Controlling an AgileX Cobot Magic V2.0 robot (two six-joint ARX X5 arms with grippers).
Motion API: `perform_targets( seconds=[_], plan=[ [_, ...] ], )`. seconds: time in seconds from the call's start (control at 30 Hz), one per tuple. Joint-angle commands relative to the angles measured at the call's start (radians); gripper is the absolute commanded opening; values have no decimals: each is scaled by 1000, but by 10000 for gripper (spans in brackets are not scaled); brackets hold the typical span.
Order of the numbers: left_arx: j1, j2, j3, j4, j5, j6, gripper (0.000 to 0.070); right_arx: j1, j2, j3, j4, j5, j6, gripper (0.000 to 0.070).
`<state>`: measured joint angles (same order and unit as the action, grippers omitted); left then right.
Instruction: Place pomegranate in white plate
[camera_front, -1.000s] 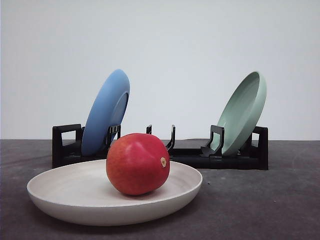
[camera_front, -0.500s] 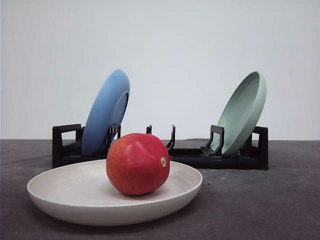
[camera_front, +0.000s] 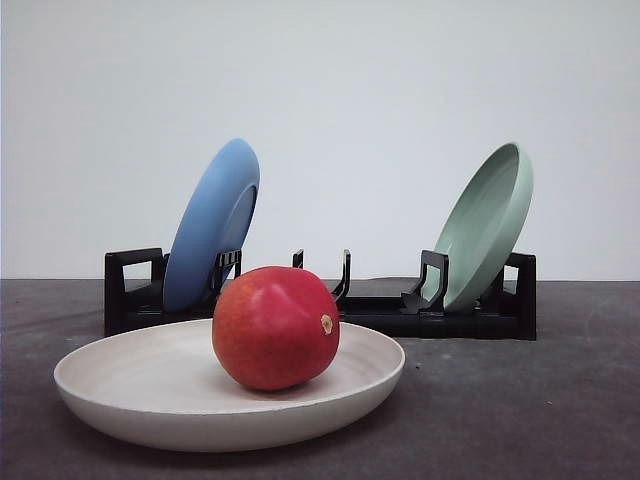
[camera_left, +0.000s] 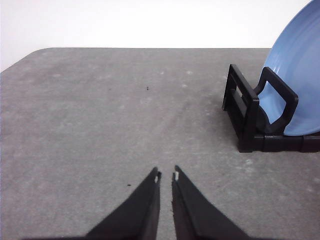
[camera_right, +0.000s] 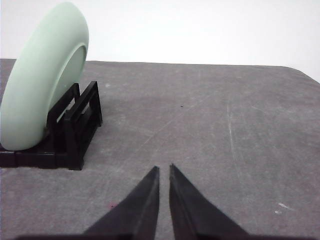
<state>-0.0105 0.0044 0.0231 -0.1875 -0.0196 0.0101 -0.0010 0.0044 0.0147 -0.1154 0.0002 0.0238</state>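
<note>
The glossy red pomegranate (camera_front: 276, 327) rests inside the wide white plate (camera_front: 120, 385) at the front of the table, its tan stem spot facing right. No gripper touches it. My left gripper (camera_left: 166, 175) hovers over bare grey tabletop, its black fingers nearly together with nothing between them, beside the rack's blue-plate end. My right gripper (camera_right: 164, 169) is likewise shut and empty over bare table, near the rack's green-plate end.
A black dish rack (camera_front: 380, 310) stands behind the white plate. A blue plate (camera_front: 212, 222) leans in its left slots and a pale green plate (camera_front: 487, 224) in its right slots. The same blue plate (camera_left: 300, 75) and green plate (camera_right: 42, 75) appear in the wrist views.
</note>
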Motion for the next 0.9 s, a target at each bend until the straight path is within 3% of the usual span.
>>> perform_targets(
  seconds=[0.0, 0.87],
  plan=[
    [2, -1, -11, 0, 5, 0, 26, 0, -1, -4, 11, 1, 12, 33],
    [2, -1, -11, 0, 5, 0, 26, 0, -1, -4, 11, 1, 12, 33]
  ],
)
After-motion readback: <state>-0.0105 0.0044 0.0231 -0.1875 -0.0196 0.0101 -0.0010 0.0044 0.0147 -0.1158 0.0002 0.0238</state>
